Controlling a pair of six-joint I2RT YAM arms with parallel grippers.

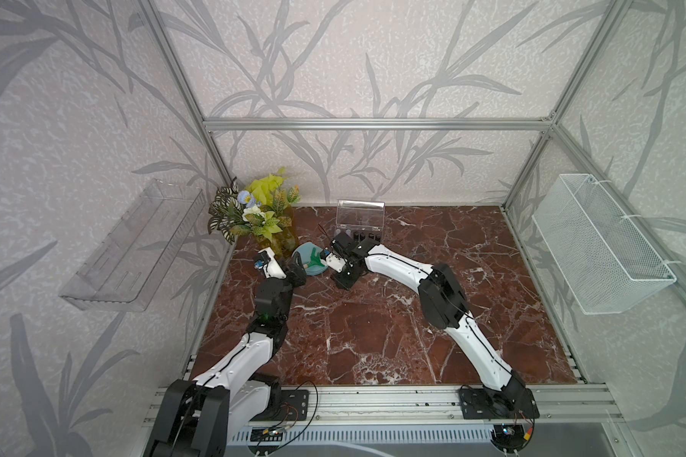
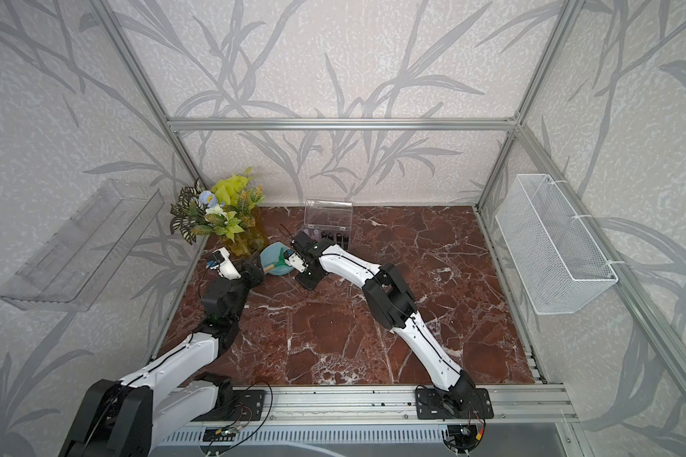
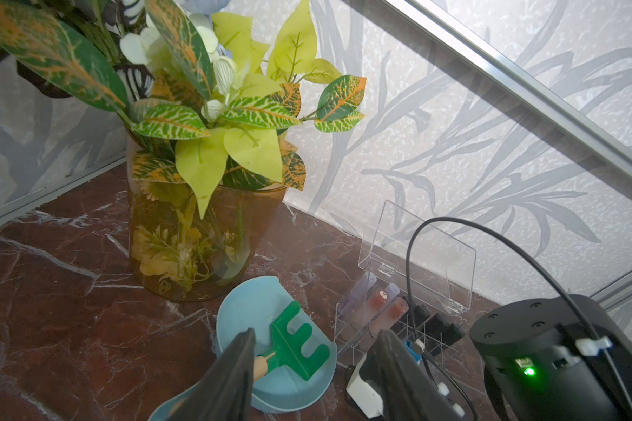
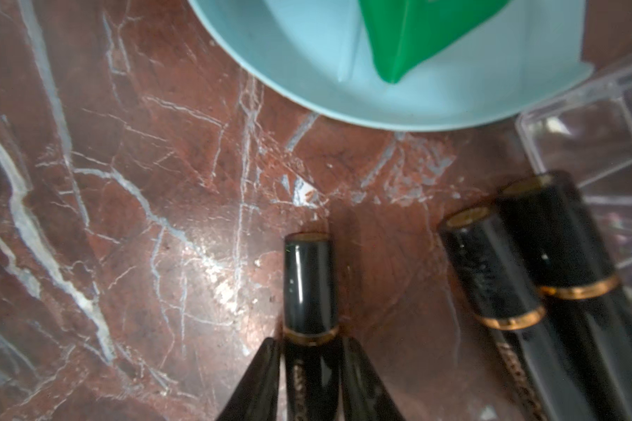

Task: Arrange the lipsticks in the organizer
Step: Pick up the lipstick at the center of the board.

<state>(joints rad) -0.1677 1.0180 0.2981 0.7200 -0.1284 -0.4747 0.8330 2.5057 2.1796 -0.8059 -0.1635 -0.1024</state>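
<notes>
Top views put the left gripper [image 1: 297, 269] furthest left, at the near edge of the blue dish [image 1: 302, 249] that held the green rake [image 1: 315, 259]. In the left wrist view its jaws stood partly open over that dish, with nothing visibly clamped between them.

Next rightward was the right gripper [image 4: 309, 342], low over the marble table [image 1: 412, 316] between the dish and the organizer [image 1: 359, 235]. Its wrist view showed both fingers [image 4: 260, 382] at the sides of one black lipstick [image 4: 309, 284], and it was still closing on that tube. The tube ran straight out from the fingertips toward the dish rim and seemed to lie along the table, not upright. Two more black lipsticks [image 4: 497, 277] lay close beside it, roughly parallel. Whether the outer one touched the organizer's clear corner I could not tell.

Furthest right and back stood the organizer, lid [image 1: 360, 213] raised, with other lipsticks [image 3: 376, 299], pink, lavender and black, already upright in its compartments. The right arm was much the nearer to it. The box lay just behind the gripper and slightly right, with its slots opening upward. By my judgement, the tube's long axis would need turning to vertical before it went in.
</notes>
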